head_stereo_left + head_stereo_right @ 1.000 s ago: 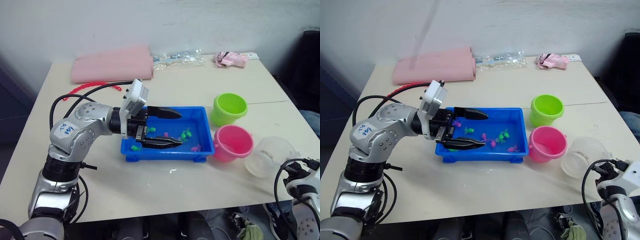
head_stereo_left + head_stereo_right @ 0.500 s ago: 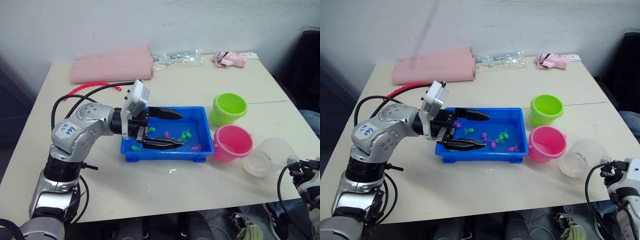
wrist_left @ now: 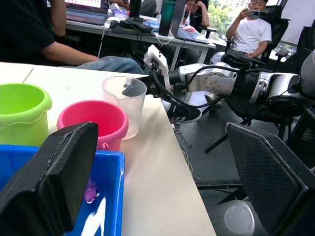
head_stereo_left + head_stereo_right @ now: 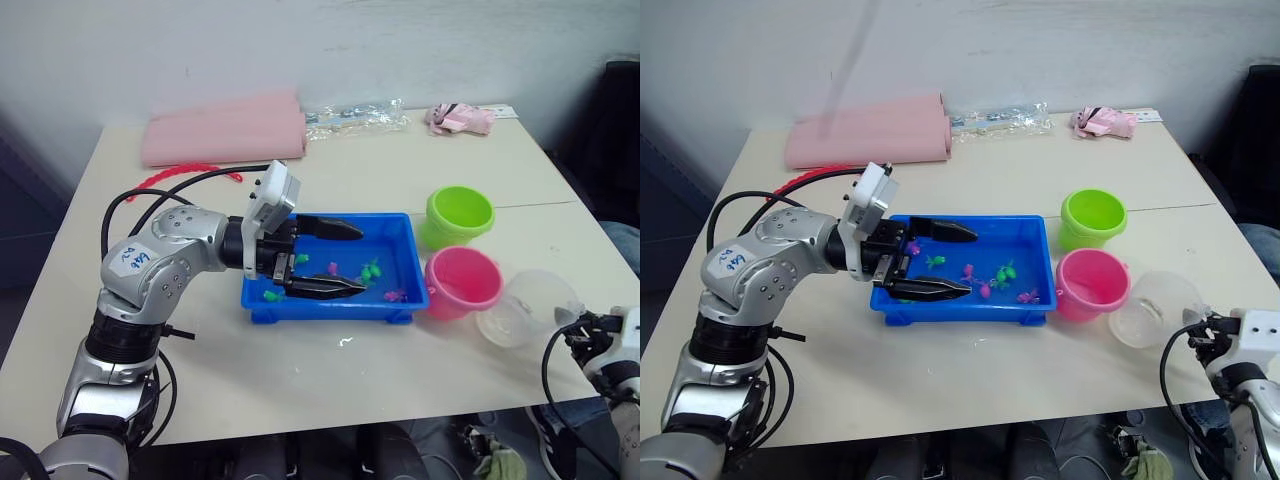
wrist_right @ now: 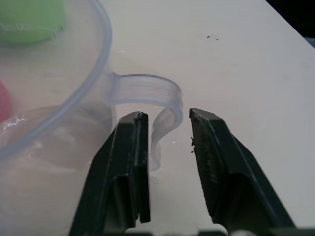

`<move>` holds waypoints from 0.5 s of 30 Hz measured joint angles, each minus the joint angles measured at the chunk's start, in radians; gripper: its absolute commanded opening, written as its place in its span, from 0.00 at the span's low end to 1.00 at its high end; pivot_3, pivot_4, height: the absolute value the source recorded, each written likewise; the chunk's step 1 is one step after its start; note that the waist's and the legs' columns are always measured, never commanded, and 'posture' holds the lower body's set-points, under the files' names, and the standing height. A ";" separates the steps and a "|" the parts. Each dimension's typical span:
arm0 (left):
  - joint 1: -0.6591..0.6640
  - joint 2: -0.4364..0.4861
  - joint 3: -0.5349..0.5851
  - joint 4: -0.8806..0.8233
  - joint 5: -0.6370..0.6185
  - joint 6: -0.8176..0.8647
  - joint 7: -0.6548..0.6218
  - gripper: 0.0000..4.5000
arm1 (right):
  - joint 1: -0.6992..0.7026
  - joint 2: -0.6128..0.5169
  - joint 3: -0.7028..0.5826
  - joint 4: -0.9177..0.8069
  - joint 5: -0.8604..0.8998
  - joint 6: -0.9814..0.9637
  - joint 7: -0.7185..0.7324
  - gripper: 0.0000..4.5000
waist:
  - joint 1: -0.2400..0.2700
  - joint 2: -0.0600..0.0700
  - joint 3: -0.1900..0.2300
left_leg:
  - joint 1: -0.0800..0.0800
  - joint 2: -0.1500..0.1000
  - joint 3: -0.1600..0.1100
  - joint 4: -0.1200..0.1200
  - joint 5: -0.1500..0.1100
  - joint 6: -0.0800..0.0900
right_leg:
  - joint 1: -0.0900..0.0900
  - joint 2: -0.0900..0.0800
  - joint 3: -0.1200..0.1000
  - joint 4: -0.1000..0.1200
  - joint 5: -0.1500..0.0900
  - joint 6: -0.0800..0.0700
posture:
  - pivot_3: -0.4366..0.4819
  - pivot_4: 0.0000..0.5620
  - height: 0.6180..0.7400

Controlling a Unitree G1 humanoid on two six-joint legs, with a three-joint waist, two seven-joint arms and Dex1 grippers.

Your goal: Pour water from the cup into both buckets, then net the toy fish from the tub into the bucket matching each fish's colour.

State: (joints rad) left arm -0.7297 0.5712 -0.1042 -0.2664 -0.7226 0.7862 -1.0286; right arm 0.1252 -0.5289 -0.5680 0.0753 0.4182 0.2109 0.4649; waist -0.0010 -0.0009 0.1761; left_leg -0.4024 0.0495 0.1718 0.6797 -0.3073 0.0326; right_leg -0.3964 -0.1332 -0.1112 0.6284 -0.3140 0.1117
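The right gripper point(image 5: 166, 162) stands parted, unclosed, straddling the measuring cup's handle point(image 5: 162, 118) (cup body beyond its left finger); the left gripper point(image 4: 330, 258) gapes.

Beige table point(image 4: 400, 180) by white wall point(image 4: 300, 40); desks point(image 3: 147, 37), office chairs behind.

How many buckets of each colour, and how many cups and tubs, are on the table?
Lime green bucket: 1
Pink bucket: 1
Clear measuring cup: 1
Blue tub: 1
Total: 4
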 measured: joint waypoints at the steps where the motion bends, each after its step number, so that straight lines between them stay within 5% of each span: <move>1: 0.000 0.001 0.000 0.000 0.000 0.001 0.000 1.00 | -0.004 0.000 0.000 0.002 0.007 -0.011 0.008 0.04 | 0.000 0.000 0.000 | 0.000 0.000 0.000 0.000 0.000 0.000 | 0.000 0.000 0.000 0.000 0.000 0.000 | 0.48 0.27 0.98; 15: -0.004 0.008 0.000 0.000 0.000 0.001 -0.002 1.00 | 0.068 0.055 -0.025 -0.114 0.068 -0.028 -0.002 0.04 | 0.002 0.000 0.000 | 0.001 0.000 0.000 0.001 0.000 0.000 | 0.001 0.000 0.000 0.000 0.000 0.000 | 0.48 0.27 0.98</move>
State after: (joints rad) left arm -0.7342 0.5794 -0.1040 -0.2664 -0.7223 0.7876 -1.0310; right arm 0.1935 -0.4743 -0.5932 -0.0383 0.4860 0.1824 0.4630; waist 0.0012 -0.0009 0.1761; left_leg -0.4016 0.0496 0.1714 0.6803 -0.3073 0.0326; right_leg -0.3954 -0.1335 -0.1112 0.6286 -0.3140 0.1118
